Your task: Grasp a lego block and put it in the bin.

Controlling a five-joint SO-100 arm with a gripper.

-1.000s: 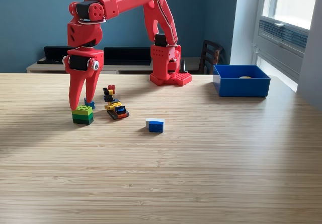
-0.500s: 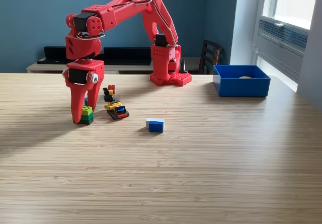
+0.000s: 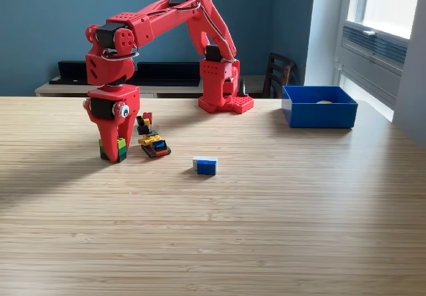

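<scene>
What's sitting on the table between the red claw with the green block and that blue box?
In the exterior view, between the end effector on the green block and the bin lie a small multicoloured lego pile and a blue-and-white block; otherwise bare table.
</scene>
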